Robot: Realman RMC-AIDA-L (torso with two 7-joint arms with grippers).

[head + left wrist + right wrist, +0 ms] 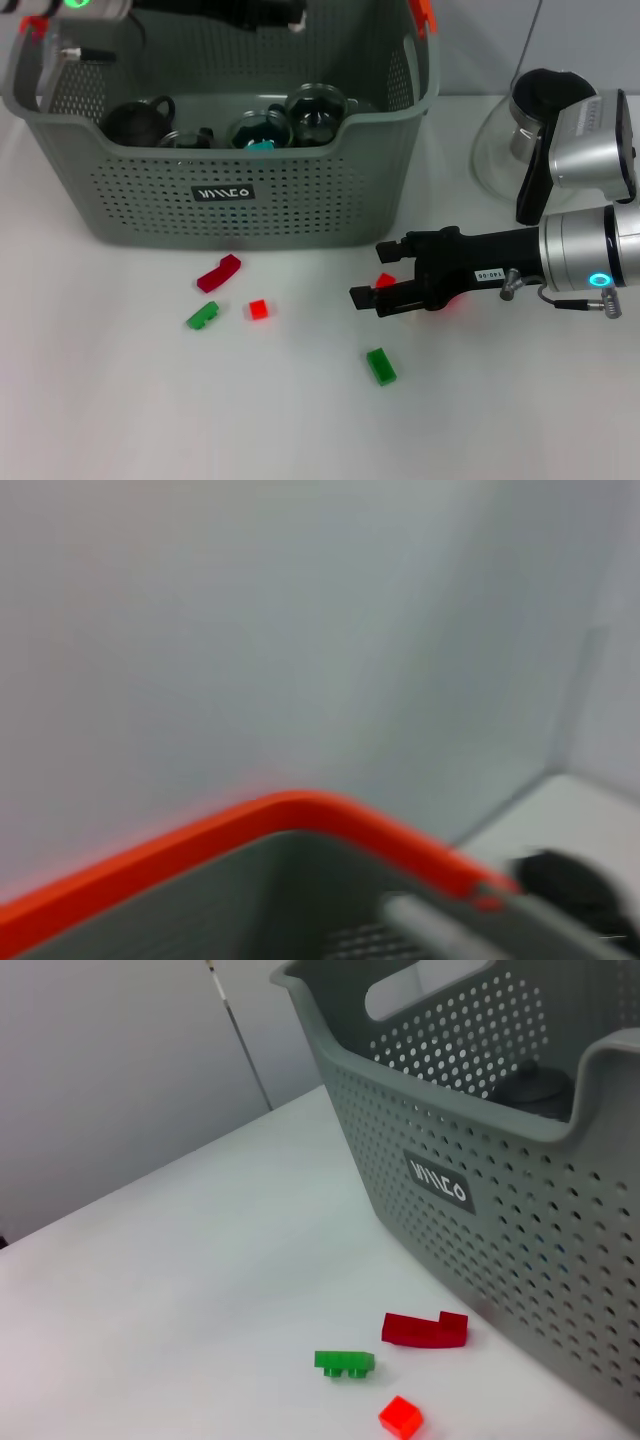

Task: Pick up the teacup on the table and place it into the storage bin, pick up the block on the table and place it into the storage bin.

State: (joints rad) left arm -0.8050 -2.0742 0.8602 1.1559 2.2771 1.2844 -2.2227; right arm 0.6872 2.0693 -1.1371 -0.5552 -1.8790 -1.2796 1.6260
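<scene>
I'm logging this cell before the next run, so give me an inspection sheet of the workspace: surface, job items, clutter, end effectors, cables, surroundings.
Surface: white table, no spills seen.
Job's things: storage bin at the back, holding dark teapot and glass cups. Loose blocks on the table: dark red block, small red block, two green blocks, red block beneath the right end effector.
Clutter: glass kettle right of the bin.
End effectors: right end effector low over the table, open; left end effector over the bin, arm above the bin's left rim.
Cables: thin cable behind the kettle.
Surroundings: plain pale wall.
</scene>
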